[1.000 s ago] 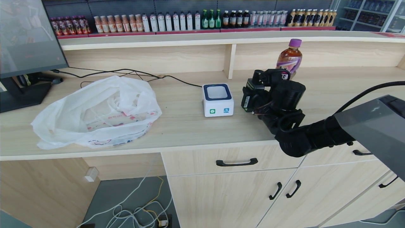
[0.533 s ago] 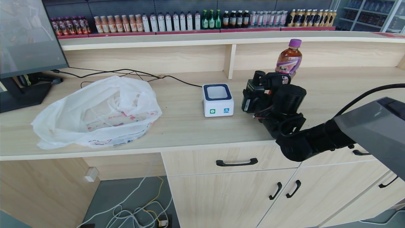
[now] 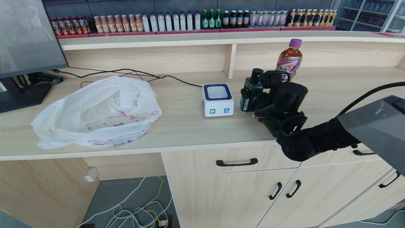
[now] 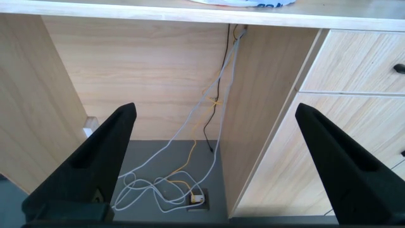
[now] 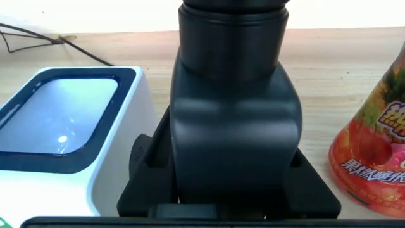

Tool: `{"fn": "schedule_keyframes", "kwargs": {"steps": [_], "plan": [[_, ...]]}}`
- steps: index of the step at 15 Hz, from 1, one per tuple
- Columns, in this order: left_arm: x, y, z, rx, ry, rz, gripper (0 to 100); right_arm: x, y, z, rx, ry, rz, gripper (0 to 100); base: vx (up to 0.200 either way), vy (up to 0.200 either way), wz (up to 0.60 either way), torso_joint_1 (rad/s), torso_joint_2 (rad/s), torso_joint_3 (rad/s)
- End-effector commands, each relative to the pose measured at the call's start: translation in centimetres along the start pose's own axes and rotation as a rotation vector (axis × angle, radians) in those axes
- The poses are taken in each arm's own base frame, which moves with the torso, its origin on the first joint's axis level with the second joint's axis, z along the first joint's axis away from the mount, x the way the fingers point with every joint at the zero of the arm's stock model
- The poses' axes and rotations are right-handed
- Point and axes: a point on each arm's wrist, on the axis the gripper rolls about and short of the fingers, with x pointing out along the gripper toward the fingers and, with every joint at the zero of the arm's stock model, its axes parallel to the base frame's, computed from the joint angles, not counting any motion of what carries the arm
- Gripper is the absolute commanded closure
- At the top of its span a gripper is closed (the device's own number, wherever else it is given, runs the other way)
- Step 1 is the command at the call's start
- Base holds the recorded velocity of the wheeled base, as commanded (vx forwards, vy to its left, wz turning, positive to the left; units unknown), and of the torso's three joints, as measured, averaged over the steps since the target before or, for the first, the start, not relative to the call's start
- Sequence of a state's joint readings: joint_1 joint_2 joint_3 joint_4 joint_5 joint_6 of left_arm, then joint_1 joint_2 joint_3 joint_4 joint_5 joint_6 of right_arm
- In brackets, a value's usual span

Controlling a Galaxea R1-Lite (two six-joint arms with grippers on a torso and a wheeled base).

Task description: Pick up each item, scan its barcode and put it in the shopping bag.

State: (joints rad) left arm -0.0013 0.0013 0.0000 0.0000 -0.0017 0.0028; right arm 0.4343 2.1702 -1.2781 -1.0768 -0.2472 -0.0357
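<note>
Motion since a second ago is slight: the right gripper (image 3: 275,76) has shifted a little sideways, right of the scanner (image 3: 217,99), while everything else lies as before. This gripper is partly closed, most likely around something. One white shopping bag (image 3: 95,114) lies open on the tabletop (image 3: 190,129) left of the scanner, contents unclear. One purple-capped bottle (image 3: 289,58) stands upright behind and right of the scanner. The left gripper (image 4: 215,109) is spread wide, in front of the tabletop's edge.

Bright, even light casts soft shadows on the tabletop (image 3: 183,129) and a small glare spot sits on the scanner (image 5: 63,126).
</note>
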Motion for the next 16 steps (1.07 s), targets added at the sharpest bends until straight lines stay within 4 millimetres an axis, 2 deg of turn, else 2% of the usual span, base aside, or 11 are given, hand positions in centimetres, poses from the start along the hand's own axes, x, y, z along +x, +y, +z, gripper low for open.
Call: {"fn": "schedule_keyframes", "kwargs": {"steps": [1,4,7,8,9,12,15,16], "plan": [[0.0,0.0,0.0,0.0,0.0,0.0,0,-0.9,0.5,2.3,0.016,-0.045,0.017,100,0.0,0.0,0.0,0.0,0.0,0.0],[0.0,0.0,0.0,0.0,0.0,0.0,0,-2.8,0.3,4.5,0.023,-0.066,0.023,100,0.0,0.0,0.0,0.0,0.0,0.0],[0.0,0.0,0.0,0.0,0.0,0.0,0,-6.1,0.3,7.1,0.03,-0.08,0.043,100,0.0,0.0,0.0,0.0,0.0,0.0],[0.0,0.0,0.0,0.0,0.0,0.0,0,-6.8,0.4,7.3,0.032,-0.078,0.052,100,0.0,0.0,0.0,0.0,0.0,0.0],[0.0,0.0,0.0,0.0,0.0,0.0,0,-9.2,0.7,8.3,0.036,-0.074,0.075,100,0.0,0.0,0.0,0.0,0.0,0.0],[0.0,0.0,0.0,0.0,0.0,0.0,0,-13.9,0.5,9.0,0.04,-0.042,0.067,100,0.0,0.0,0.0,0.0,0.0,0.0],[0.0,0.0,0.0,0.0,0.0,0.0,0,-17.3,0.8,8.7,0.027,-0.01,0.105,100,0.0,0.0,0.0,0.0,0.0,0.0],[0.0,0.0,0.0,0.0,0.0,0.0,0,-17.8,0.8,8.6,0.02,-0.003,0.111,100,0.0,0.0,0.0,0.0,0.0,0.0]]}}
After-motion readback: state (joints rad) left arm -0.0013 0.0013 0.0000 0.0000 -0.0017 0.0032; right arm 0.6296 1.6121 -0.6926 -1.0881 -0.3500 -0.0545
